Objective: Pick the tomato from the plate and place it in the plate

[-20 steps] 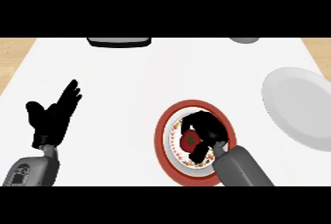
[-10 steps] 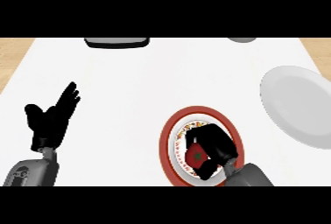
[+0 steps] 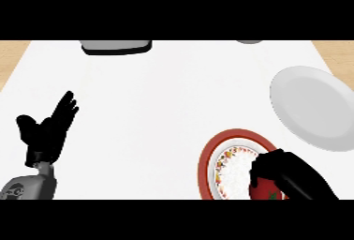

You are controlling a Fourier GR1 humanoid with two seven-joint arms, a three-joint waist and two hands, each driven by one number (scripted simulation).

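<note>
Two plates matter in the head view: a round red-rimmed plate with a speckled inner band (image 3: 211,164) at five o'clock, and a plain round grey-white plate (image 3: 311,108) at three o'clock, its far side cut by the right edge; the two are near each other but not touching.

On the red-rimmed plate the robot's right hand (image 3: 283,171) is curled down over the small red tomato (image 3: 266,191), of which only a sliver of red with a green fleck shows beneath the fingers at the lower edge; it seems the fingers are closed round it, though the hand hides most of the fruit, and whether it has left the plate's surface cannot be told.

The robot's left hand (image 3: 45,133) rests at nine o'clock, fingers straight and spread upward, holding nothing.

By my judgement the step in hand is the grasp or the start of the lift; the placing is not yet done; the next move calls for raising the tomato above the red rim, then carrying it toward one o'clock and setting it on the grey-white plate.

Room is fair: bare white counter lies between the plates; a dark grey tray-like object (image 3: 115,46) at eleven o'clock and a small grey object (image 3: 249,41) at one o'clock sit along the far edge, well apart from that path; pale wood shows beyond both far corners.
</note>
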